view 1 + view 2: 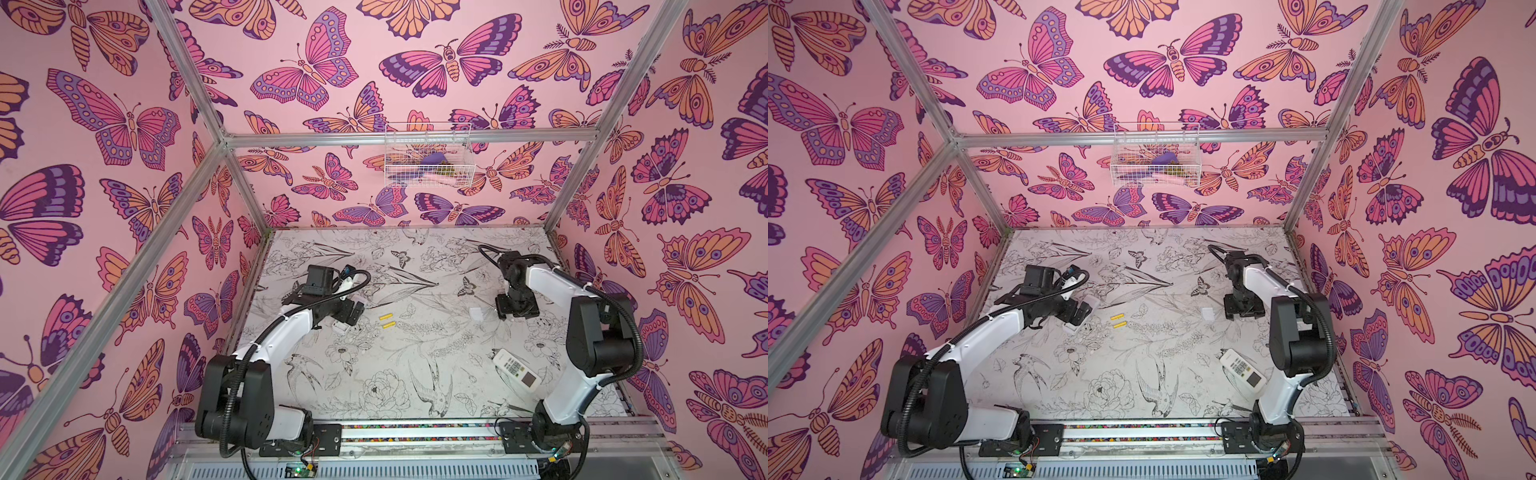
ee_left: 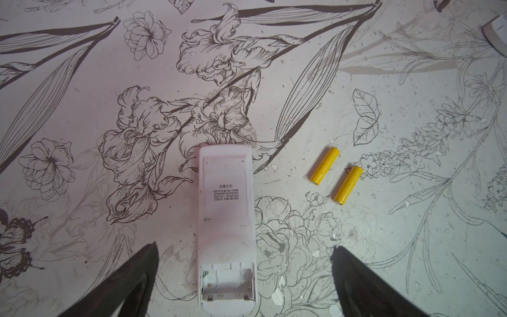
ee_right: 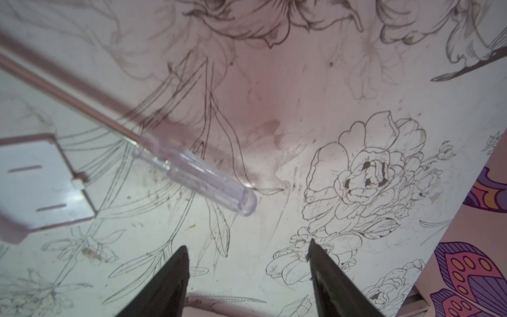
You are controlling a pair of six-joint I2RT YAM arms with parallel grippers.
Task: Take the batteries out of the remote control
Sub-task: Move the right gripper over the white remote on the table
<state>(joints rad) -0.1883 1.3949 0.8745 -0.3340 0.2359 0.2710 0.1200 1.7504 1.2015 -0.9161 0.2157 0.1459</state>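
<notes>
Yellow batteries (image 2: 325, 166) lie side by side on the table (image 2: 82, 82), outside the white remote (image 2: 226, 208). The left end effector (image 2: 245, 245) hangs over the remote, spread wide and holding nothing, with the batteries just beside it. The right end effector (image 3: 247, 243), also spread and holding nothing, is well apart from them, near a screwdriver (image 3: 192, 173).

Lower left of a top view: left arm (image 1: 286, 328), white shell links between black joint housings. A black corrugated cable (image 1: 248, 355) is fastened along it with white ties, and a black box camera (image 1: 320, 276) sits at the wrist.

Lower right: right arm (image 1: 563, 390), same white-and-black build, same ribbed cabling.

Each base stands on a black screwed plate (image 1: 328, 436).

Wrist views: left gripper (image 2: 244, 244) and right gripper (image 3: 247, 243), each with two matte black fingers tapering to points.
</notes>
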